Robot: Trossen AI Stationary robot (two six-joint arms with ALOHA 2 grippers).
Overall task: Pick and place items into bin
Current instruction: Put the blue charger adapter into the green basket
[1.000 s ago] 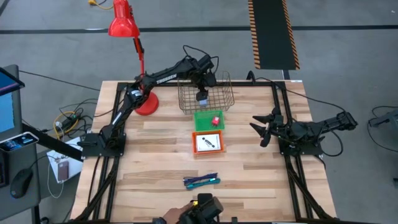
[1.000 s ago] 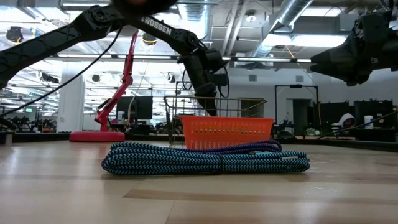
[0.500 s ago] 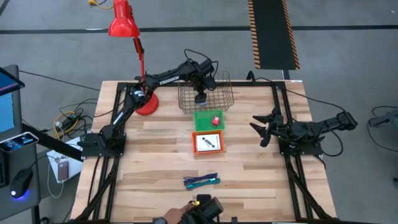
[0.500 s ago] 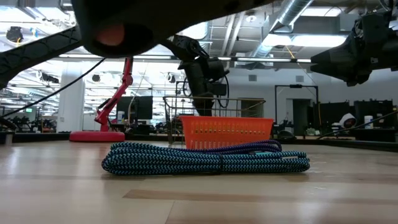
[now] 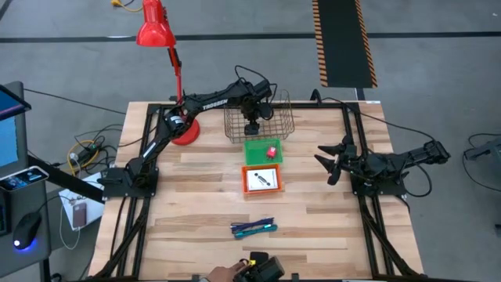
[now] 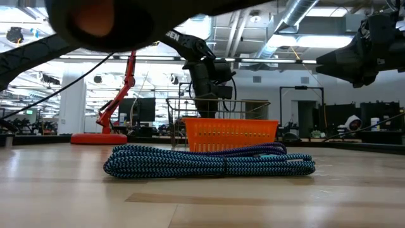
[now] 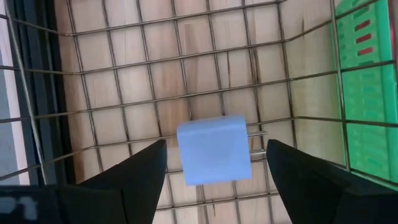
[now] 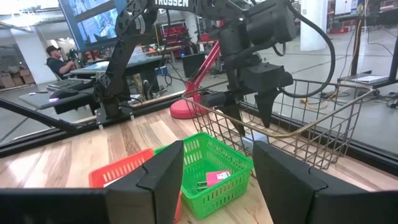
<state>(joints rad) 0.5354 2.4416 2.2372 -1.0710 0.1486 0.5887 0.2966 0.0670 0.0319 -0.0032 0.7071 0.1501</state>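
Your left end effector [image 5: 252, 124] hangs over the wire basket [image 5: 282, 124], fingers apart, a pale blue block [image 7: 213, 150] lying loose inside it; your right end effector [image 5: 327, 162] waits open over the counter's [image 5: 196, 196] right side.

Wooden table [image 5: 196, 196] — wire basket [image 5: 261, 117], trays, rope [image 5: 254, 228], lamp base.

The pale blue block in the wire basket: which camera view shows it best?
The left wrist view: the pale blue block fills its centre, lying on the wire basket floor between the open left gripper fingers. The high view shows only the arm there; low and right wrist views show the basket, not clearly the block.
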